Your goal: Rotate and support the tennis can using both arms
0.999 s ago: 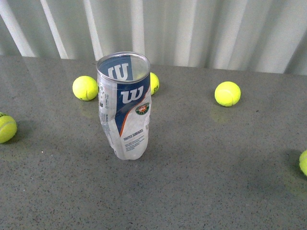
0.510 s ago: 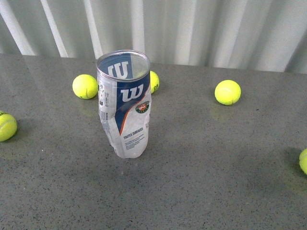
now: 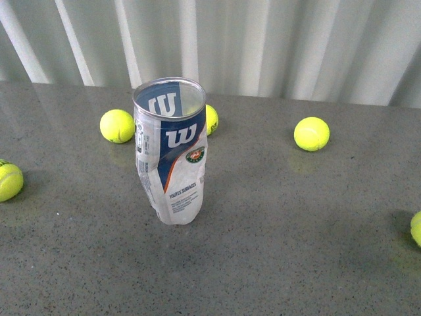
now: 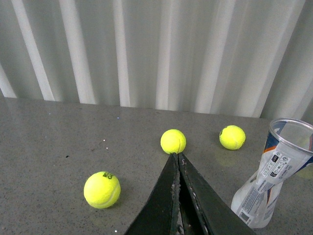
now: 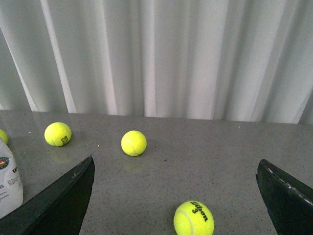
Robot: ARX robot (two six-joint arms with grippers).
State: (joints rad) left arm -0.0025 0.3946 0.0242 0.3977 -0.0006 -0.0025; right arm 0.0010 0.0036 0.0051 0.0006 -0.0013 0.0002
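The tennis can (image 3: 170, 151) stands upright on the grey table (image 3: 283, 250), open end up, empty, with its lower half dented. Neither arm shows in the front view. In the left wrist view my left gripper (image 4: 177, 154) is shut with nothing between its fingers, and the tennis can (image 4: 271, 181) stands off to one side, apart from it. My right gripper (image 5: 175, 160) is wide open above the table. An edge of the tennis can (image 5: 9, 181) shows just beyond one of its fingers (image 5: 63, 200).
Loose tennis balls lie around the can: one (image 3: 117, 126) to its left, one (image 3: 210, 119) behind it, one (image 3: 311, 133) to the right, and others at the table's left (image 3: 9, 182) and right (image 3: 416, 227) edges. A ball (image 5: 193, 219) lies between my right fingers. A pleated white curtain (image 3: 263, 46) backs the table.
The whole front view has slid slightly downward in the picture. The can still stands upright in the same spot among the balls.
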